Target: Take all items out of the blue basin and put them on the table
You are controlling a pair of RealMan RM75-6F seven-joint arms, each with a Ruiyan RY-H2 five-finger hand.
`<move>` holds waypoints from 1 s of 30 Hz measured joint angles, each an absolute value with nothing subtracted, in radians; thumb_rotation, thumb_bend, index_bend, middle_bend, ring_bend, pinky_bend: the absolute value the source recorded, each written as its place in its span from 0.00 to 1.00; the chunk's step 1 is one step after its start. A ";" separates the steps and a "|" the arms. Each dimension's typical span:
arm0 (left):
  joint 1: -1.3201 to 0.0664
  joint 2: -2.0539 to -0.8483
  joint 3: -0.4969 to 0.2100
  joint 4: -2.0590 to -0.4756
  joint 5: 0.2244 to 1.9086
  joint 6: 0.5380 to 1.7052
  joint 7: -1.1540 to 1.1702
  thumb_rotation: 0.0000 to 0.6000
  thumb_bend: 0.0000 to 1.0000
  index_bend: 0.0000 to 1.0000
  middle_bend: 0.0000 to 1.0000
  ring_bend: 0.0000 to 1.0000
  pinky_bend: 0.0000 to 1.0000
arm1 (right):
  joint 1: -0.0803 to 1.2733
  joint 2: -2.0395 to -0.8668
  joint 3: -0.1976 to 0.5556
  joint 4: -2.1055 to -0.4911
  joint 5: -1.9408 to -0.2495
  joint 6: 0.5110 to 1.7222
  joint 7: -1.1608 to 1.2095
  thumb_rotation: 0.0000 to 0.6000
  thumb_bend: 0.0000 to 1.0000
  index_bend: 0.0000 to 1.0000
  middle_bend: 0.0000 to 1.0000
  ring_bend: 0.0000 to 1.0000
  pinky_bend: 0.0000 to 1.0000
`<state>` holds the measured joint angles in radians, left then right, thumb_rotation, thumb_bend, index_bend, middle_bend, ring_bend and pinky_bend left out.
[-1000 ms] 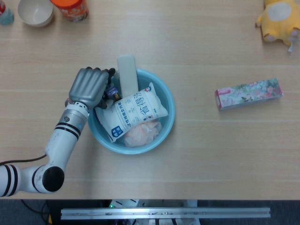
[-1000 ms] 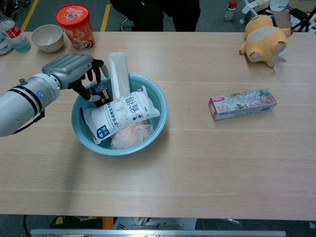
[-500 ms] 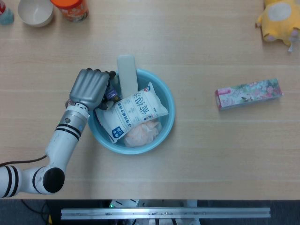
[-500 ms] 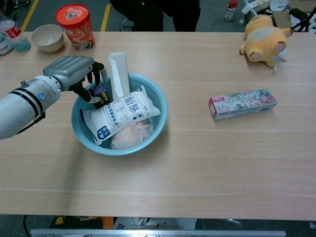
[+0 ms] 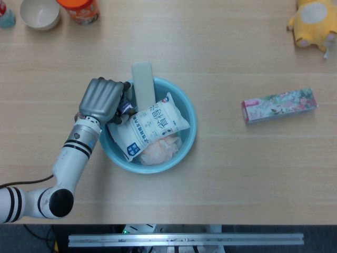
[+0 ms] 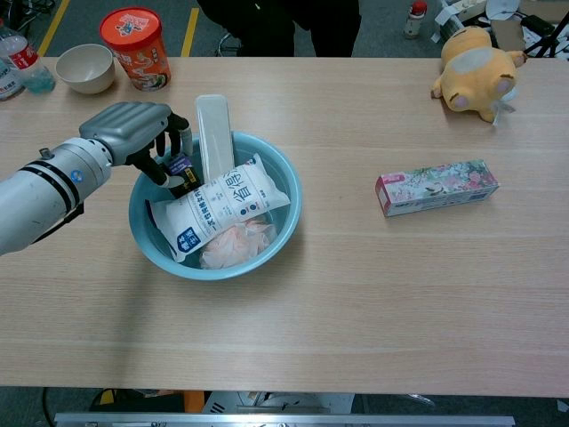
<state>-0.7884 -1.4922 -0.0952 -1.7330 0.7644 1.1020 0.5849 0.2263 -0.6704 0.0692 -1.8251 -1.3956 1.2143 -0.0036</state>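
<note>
The blue basin point(image 5: 192, 126) point(image 6: 291, 206) sits left of centre on the table. In it lie a white printed bag point(image 5: 152, 126) point(image 6: 218, 206), a pink mesh ball point(image 5: 158, 150) point(image 6: 233, 245) and a long white case point(image 5: 143, 84) point(image 6: 213, 129) leaning over the far rim. My left hand point(image 5: 100, 99) point(image 6: 129, 124) hangs over the basin's left rim. Its fingers curl down around a small dark packet point(image 5: 125, 107) point(image 6: 180, 166) with a purple and yellow label and grip it. My right hand shows in neither view.
A floral box point(image 5: 279, 105) point(image 6: 436, 187) lies on the table to the right. A yellow plush toy point(image 5: 313, 21) point(image 6: 471, 67) sits at the far right. A white bowl point(image 5: 39, 13) point(image 6: 84, 68), an orange tub point(image 6: 135, 46) and a bottle point(image 6: 20, 55) stand far left.
My left hand has edged slightly toward the basin with its fingers closing further on the dark packet. The white bag has shifted a little.
</note>
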 measured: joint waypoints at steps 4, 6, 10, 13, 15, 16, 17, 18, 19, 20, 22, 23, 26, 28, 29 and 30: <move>-0.786 -1.496 -0.097 -1.731 0.770 1.103 0.585 1.00 0.22 0.47 0.59 0.50 0.39 | 0.226 -0.671 0.071 -1.823 -1.394 1.213 -0.001 1.00 0.02 0.00 0.16 0.09 0.26; -0.785 -1.495 -0.100 -1.732 0.773 1.103 0.582 1.00 0.24 0.48 0.60 0.51 0.39 | 0.226 -0.672 0.071 -1.822 -1.394 1.213 0.000 1.00 0.02 0.00 0.16 0.09 0.26; -0.780 -1.488 -0.105 -1.736 0.783 1.105 0.575 1.00 0.29 0.49 0.62 0.52 0.39 | 0.225 -0.672 0.073 -1.821 -1.393 1.214 0.002 1.00 0.02 0.00 0.16 0.09 0.26; -0.778 -1.483 -0.106 -1.741 0.787 1.104 0.572 1.00 0.31 0.50 0.63 0.53 0.40 | 0.225 -0.672 0.074 -1.820 -1.393 1.216 0.004 1.00 0.02 0.00 0.16 0.09 0.26; -0.776 -1.478 -0.108 -1.747 0.794 1.106 0.569 1.00 0.32 0.50 0.64 0.54 0.40 | 0.224 -0.673 0.075 -1.820 -1.393 1.216 0.005 1.00 0.02 0.00 0.16 0.09 0.26; -0.774 -1.471 -0.108 -1.756 0.801 1.108 0.566 1.00 0.33 0.50 0.64 0.54 0.41 | 0.224 -0.673 0.075 -1.820 -1.394 1.216 0.006 1.00 0.02 0.00 0.16 0.09 0.26; -0.773 -1.463 -0.109 -1.765 0.807 1.109 0.564 1.00 0.33 0.50 0.64 0.54 0.41 | 0.224 -0.673 0.075 -1.820 -1.394 1.217 0.006 1.00 0.02 0.00 0.16 0.09 0.26; -0.771 -1.454 -0.109 -1.773 0.812 1.109 0.560 1.00 0.33 0.50 0.64 0.54 0.41 | 0.224 -0.673 0.076 -1.820 -1.394 1.217 0.006 1.00 0.02 0.00 0.16 0.09 0.26; -0.768 -1.441 -0.110 -1.786 0.818 1.109 0.554 1.00 0.33 0.50 0.64 0.54 0.41 | 0.225 -0.674 0.076 -1.820 -1.395 1.217 0.007 1.00 0.02 0.00 0.16 0.09 0.26; -0.766 -1.431 -0.111 -1.795 0.823 1.109 0.547 1.00 0.33 0.51 0.64 0.54 0.42 | 0.225 -0.674 0.077 -1.820 -1.395 1.217 0.007 1.00 0.02 0.00 0.16 0.09 0.26; -0.759 -1.405 -0.116 -1.818 0.835 1.106 0.525 1.00 0.33 0.51 0.64 0.54 0.43 | 0.225 -0.674 0.078 -1.821 -1.395 1.217 0.007 1.00 0.02 0.00 0.16 0.09 0.26; -0.756 -1.392 -0.118 -1.827 0.840 1.105 0.514 1.00 0.33 0.51 0.64 0.54 0.44 | 0.226 -0.675 0.079 -1.822 -1.396 1.218 0.007 1.00 0.02 0.00 0.16 0.09 0.26; -0.742 -1.348 -0.132 -1.853 0.864 1.106 0.466 1.00 0.33 0.51 0.64 0.54 0.45 | 0.227 -0.676 0.080 -1.825 -1.399 1.220 0.006 1.00 0.02 0.00 0.16 0.09 0.26; -0.732 -1.317 -0.145 -1.866 0.879 1.107 0.428 1.00 0.33 0.51 0.64 0.54 0.45 | 0.227 -0.677 0.081 -1.827 -1.399 1.220 0.004 1.00 0.02 0.00 0.16 0.09 0.26; -0.727 -1.303 -0.152 -1.871 0.884 1.107 0.411 1.00 0.33 0.51 0.64 0.54 0.45 | 0.228 -0.677 0.082 -1.828 -1.399 1.220 0.003 1.00 0.02 0.00 0.16 0.09 0.26; -0.723 -1.289 -0.159 -1.875 0.888 1.108 0.394 1.00 0.33 0.51 0.64 0.54 0.45 | 0.228 -0.678 0.082 -1.830 -1.400 1.220 0.003 1.00 0.02 0.00 0.16 0.09 0.26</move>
